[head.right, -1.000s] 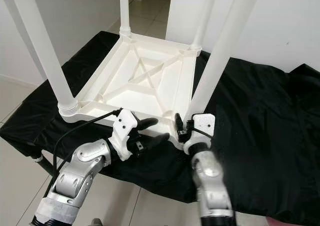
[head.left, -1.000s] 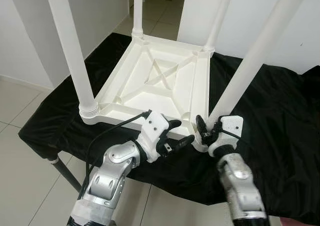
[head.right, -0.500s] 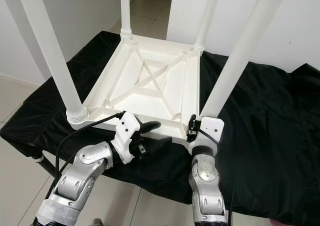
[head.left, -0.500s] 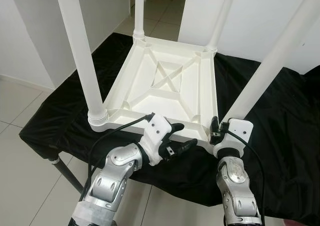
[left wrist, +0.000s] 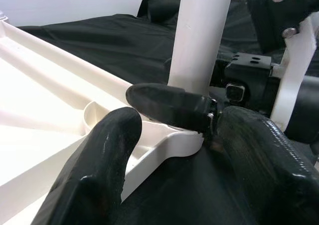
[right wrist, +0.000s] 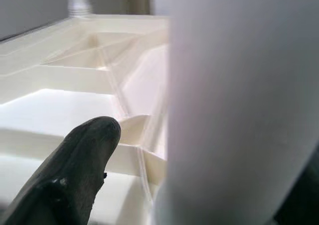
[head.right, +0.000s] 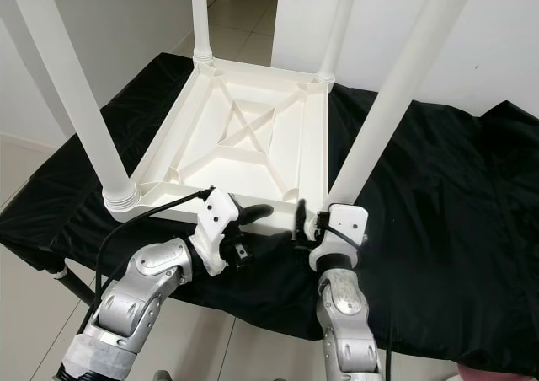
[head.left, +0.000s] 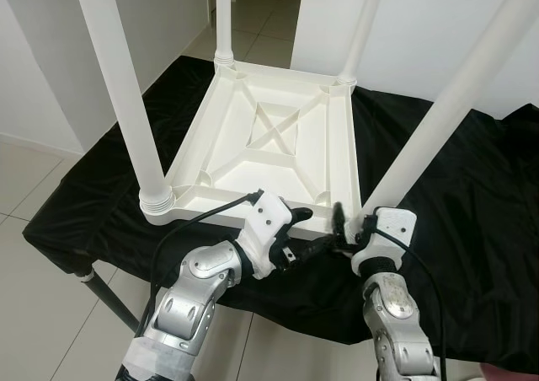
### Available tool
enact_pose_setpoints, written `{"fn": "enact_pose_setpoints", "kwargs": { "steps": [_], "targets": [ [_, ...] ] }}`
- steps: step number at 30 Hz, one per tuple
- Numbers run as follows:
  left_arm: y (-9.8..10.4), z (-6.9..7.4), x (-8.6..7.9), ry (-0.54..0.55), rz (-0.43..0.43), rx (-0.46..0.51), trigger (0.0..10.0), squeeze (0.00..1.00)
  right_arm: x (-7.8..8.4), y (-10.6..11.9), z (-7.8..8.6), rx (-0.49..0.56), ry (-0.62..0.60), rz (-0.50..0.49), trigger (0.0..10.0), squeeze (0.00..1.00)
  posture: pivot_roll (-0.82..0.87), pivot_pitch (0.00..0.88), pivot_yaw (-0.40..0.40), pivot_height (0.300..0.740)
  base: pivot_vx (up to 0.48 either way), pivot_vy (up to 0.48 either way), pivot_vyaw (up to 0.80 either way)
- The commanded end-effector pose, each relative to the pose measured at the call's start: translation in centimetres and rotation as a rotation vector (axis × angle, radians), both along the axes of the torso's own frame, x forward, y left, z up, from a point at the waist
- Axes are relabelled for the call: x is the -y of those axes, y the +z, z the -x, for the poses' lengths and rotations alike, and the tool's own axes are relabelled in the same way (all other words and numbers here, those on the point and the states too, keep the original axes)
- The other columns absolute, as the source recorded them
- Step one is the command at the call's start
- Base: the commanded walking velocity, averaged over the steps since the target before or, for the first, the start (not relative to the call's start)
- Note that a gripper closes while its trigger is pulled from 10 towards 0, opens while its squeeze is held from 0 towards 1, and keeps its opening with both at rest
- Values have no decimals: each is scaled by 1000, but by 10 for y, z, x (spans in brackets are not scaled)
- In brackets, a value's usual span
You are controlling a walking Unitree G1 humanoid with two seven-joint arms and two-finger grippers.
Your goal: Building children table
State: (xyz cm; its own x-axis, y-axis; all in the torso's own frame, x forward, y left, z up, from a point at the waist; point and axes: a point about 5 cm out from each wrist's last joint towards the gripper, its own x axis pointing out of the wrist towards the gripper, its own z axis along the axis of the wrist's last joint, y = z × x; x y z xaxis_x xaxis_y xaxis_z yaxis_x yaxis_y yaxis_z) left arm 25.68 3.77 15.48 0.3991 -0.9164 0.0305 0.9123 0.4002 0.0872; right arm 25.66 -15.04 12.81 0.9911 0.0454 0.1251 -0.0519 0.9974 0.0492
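Your right gripper [head.left: 344,229] is open around the near table leg [head.left: 438,128] at its base; your left gripper [head.left: 305,233] reaches beside it, fingers wide.

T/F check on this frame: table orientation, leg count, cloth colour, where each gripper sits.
1. The white plastic children's table lies upside down, legs pointing up. True.
2. Only two white tubular legs are fitted. False: four stand in the corners, including the near-left leg.
3. The cloth under the table is red. False: it is black.
4. The right gripper is at the base of the near-right leg. True.
5. The left gripper rests at the far edge of the table. False: it is at the near edge, fingers spread.
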Motion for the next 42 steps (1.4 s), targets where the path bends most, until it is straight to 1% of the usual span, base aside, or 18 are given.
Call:
{"fn": "enact_pose_setpoints", "kwargs": {
  "steps": [1, 3, 5, 7, 10, 13, 15, 16, 18, 19, 20, 22, 23, 27, 29, 36, 37, 42],
  "targets": [
    [-4, 1, 2, 46, -17, 8, 10000, 0, 5, -4, 4, 3, 123, 9, 10000, 0, -6, 44, -72, 740, 0, 0, 0],
    [-4, 1, 2, 46, -17, 8, 10000, 0, 5, -4, 4, 3, 123, 9, 10000, 0, -6, 44, -72, 740, 0, 0, 0],
    [-5, 1, 2, 63, -31, 24, 10000, 0, 9, -5, 4, 1, 254, 34, 10000, 0, 0, 39, -75, 740, 0, 0, 0],
    [-5, 0, 2, 84, -33, 34, 10000, 0, 15, -4, 1, -4, 348, 44, 10000, 0, 4, 33, -75, 740, 0, 0, 0],
    [-5, 0, 2, 86, -31, 29, 10000, 0, 19, -3, -1, -5, 385, 41, 10000, 0, 4, 33, -75, 740, 0, 0, 0],
    [-5, 0, 2, 86, -30, 27, 10000, 0, 20, -3, -1, -4, 394, 40, 10000, 0, 4, 33, -75, 740, 0, 0, 0],
    [-6, 0, 3, 89, -45, 34, 10000, 0, 32, 2, -13, 1, 446, 121, 10000, 0, 11, 20, -73, 740, 0, 0, 0],
    [-6, 0, 3, 89, -45, 34, 10000, 0, 32, 2, -13, 1, 446, 121, 10000, 0, 11, 20, -73, 740, 0, 0, 0],
    [-6, 0, 4, 92, -54, 42, 10000, 0, 38, 3, -20, -1, 479, 164, 10000, 0, 11, 18, -71, 740, 0, 0, 0],
    [-6, 0, 4, 93, -57, 45, 10000, 0, 40, 4, -22, -3, 496, 177, 6196, 0, 11, 18, -72, 740, 0, 0, 0],
    [-6, -1, 4, 94, -58, 46, 10000, 0, 41, 4, -24, -7, 504, 186, 4745, 0, 11, 18, -72, 740, 0, 0, 0],
    [-6, -1, 4, 94, -58, 46, 10000, 0, 41, 4, -24, -7, 504, 186, 4745, 0, 11, 18, -72, 740, 0, 0, 0],
    [-6, -1, 4, 97, -58, 48, 10000, 0, 45, 2, -25, -18, 516, 199, 0, 0, 15, 19, -77, 740, 0, 0, 0],
    [-6, 0, 4, 99, -57, 50, 10000, 0, 46, 0, -24, -31, 531, 198, 0, 0, 17, 20, -79, 740, 0, 0, 0],
    [-7, 1, 4, 103, -57, 52, 10000, 0, 45, -4, -20, -47, 551, 184, 0, 0, 15, 21, -81, 740, 0, 0, 0],
    [-8, 0, 5, 104, -70, 65, 10000, 0, 44, -5, -18, -44, 548, 154, 0, 0, 12, 22, -79, 740, 0, 0, 0],
    [-8, -1, 4, 106, -71, 69, 10000, 0, 43, -5, -18, -40, 541, 137, 10000, 0, 10, 23, -74, 740, 0, 0, 0],
    [-7, -3, 2, 111, -63, 70, 10000, 0, 42, 0, -20, -29, 498, 90, 10000, 0, 5, 25, -70, 740, 0, 0, 0]
  ]
}}
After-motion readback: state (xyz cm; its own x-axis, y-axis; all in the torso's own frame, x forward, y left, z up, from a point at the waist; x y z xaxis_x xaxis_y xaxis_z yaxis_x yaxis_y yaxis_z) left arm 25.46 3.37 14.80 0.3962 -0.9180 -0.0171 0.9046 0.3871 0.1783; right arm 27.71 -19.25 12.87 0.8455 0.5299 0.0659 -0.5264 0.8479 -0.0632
